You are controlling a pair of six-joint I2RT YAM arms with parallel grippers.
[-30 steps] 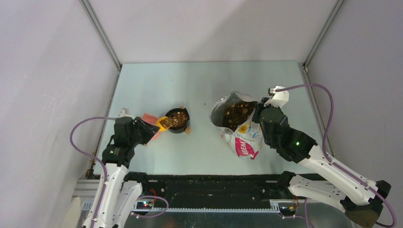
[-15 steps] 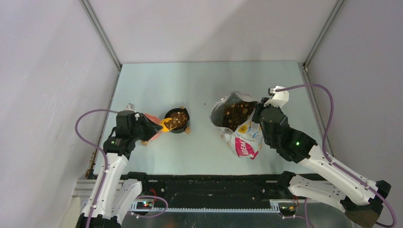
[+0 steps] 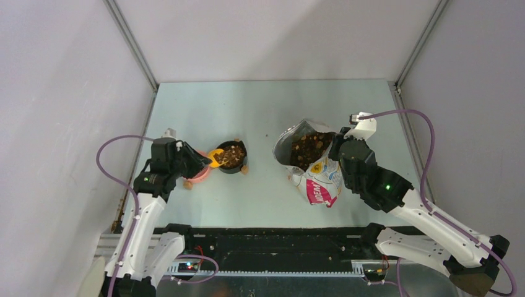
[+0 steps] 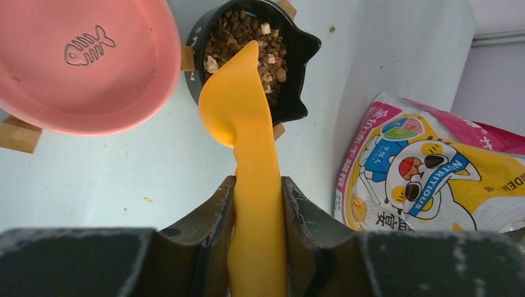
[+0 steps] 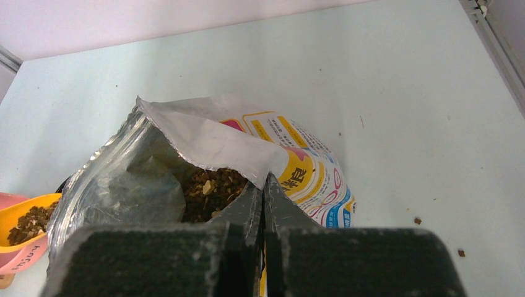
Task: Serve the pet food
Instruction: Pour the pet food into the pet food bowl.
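Over on the left side of the table (image 3: 247, 111), the left arm comes up from its base, bends at the elbow and reaches right toward the black bowl (image 4: 296, 93). Its left pincer (image 4: 257, 185) is clamped on the handle of the yellow scoop (image 4: 238, 105). The scoop's long axis runs straight out from the fingers, and its cup end sits over the near rim of that bowl. From the right wrist view you can see kibble sitting in the cup. The pet food (image 4: 238, 34) fills the black bowl in a round heap, and there's more of it down inside the open bag (image 3: 322, 179). A pink bowl (image 4: 80, 80) with a fish-bone mark sits just beside the black one. The right arm stretches up and left from its base, and the right pincer (image 5: 264, 185) is pinched shut on the bag's foil lip, with the mouth facing up.
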